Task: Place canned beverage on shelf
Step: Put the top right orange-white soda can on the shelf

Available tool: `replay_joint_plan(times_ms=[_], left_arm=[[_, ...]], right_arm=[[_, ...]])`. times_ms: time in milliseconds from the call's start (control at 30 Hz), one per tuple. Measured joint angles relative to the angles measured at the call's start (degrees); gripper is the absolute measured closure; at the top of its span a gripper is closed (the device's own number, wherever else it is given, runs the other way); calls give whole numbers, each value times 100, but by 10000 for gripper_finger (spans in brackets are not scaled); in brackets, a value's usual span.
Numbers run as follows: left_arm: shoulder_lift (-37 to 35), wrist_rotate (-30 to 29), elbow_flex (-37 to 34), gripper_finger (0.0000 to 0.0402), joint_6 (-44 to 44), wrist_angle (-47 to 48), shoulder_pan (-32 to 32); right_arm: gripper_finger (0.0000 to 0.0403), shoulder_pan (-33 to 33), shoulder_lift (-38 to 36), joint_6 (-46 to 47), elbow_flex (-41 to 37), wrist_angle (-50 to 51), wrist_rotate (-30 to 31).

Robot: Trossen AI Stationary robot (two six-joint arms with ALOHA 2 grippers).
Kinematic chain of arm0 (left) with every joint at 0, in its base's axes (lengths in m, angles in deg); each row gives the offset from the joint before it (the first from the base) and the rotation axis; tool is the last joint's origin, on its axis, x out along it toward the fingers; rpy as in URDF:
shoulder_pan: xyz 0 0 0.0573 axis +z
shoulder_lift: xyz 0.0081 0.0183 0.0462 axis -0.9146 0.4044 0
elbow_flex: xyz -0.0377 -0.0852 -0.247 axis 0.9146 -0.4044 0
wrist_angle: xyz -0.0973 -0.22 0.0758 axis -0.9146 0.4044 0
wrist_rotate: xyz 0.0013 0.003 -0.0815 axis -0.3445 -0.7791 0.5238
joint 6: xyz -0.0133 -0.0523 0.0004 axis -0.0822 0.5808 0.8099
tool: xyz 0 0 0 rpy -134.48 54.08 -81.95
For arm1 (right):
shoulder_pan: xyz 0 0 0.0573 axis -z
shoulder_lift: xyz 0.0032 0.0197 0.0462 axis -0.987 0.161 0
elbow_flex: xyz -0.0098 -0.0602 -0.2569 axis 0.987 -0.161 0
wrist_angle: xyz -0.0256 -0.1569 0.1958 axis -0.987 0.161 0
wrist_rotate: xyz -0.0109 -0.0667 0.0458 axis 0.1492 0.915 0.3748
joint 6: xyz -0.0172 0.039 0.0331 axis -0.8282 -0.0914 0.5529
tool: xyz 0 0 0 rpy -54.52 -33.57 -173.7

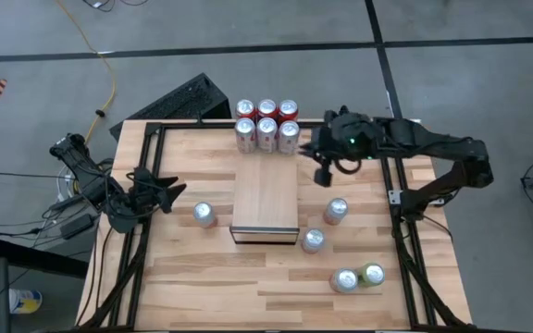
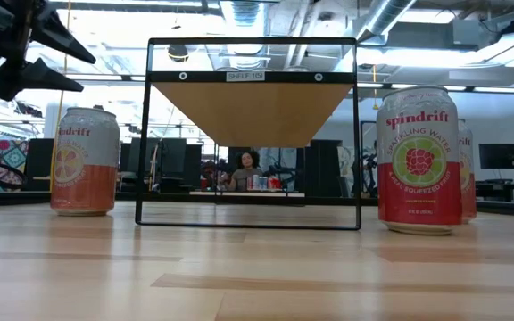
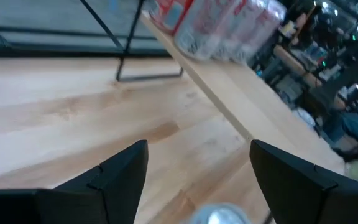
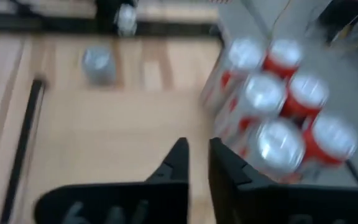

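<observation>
Light wood tops the shelf (image 1: 265,196), which stands mid-surface, while the loose cans sit around it: one (image 1: 204,215) just beside the left claw (image 1: 169,194), whose fingers are spread wide and empty, another (image 1: 336,211) off the shelf's right side. The right claw (image 1: 322,176), nearly closed on nothing, hovers beside the six-pack (image 1: 266,126) at the far edge. Swinging from there, I judge it could clip the pack and topple those cans.
</observation>
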Motion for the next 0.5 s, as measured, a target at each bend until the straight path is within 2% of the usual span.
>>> replay_joint_plan(times_ms=[233, 367, 500], left_arm=[[0, 938, 0, 132, -585, -293, 0], [2, 1042, 0, 132, -675, -271, -1], [1, 1002, 0, 132, -888, -267, 0]], right_arm=[[225, -620, 38, 1127, 124, 1866, -5], [141, -960, 172, 2010, 117, 2661, -15], [93, -1175, 329, 2732, 115, 3140, 14]])
